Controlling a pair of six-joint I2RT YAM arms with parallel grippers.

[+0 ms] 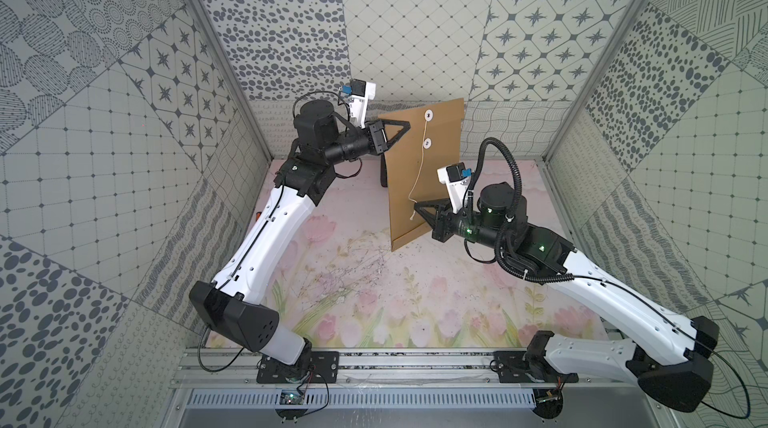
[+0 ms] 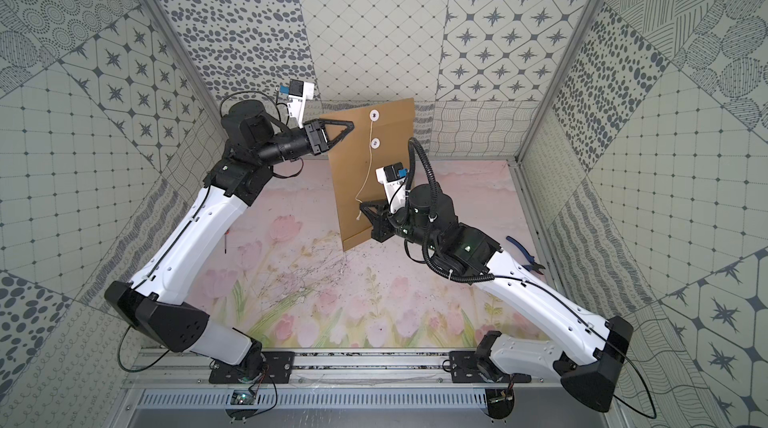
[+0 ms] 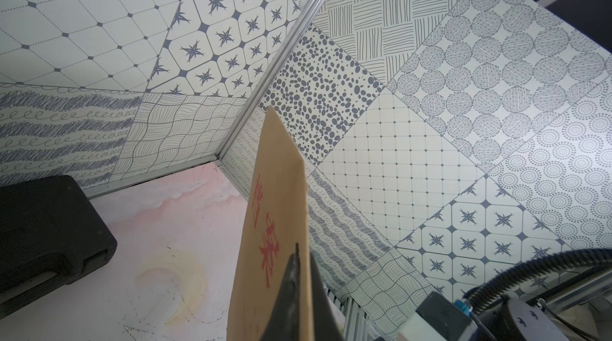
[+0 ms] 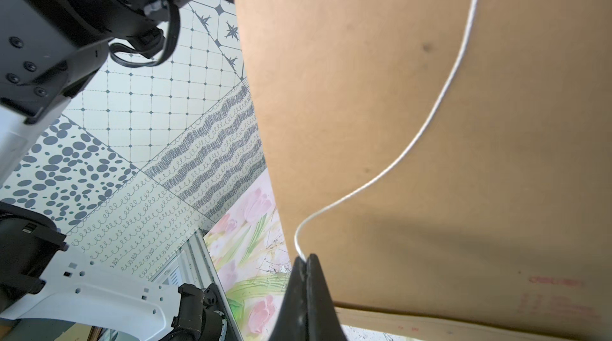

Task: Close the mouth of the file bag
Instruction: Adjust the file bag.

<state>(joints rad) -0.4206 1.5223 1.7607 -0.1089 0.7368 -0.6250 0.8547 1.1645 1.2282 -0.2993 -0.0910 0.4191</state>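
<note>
The file bag [image 1: 432, 180] is held upright toward the back of the tabletop [image 1: 374, 280]. Its bottom corner doesn't touch down. The mouth [image 1: 440, 112] is the top end, and the flap looks folded over.

It's thin kraft paper, so probably light, floppy and easy to crease. I'd hold it by an edge near the flap, which is right where the left claw [image 1: 405, 127] is clenched on it. The right claw [image 1: 416, 208] is clamped on the loose end of the string [image 4: 437, 106], which I reckon needs winding round the lower button [image 1: 427, 142].

The bag looks flat and nothing shows inside. A black case [image 3: 49, 233] sits shut by the back wall, contents unknown.
</note>
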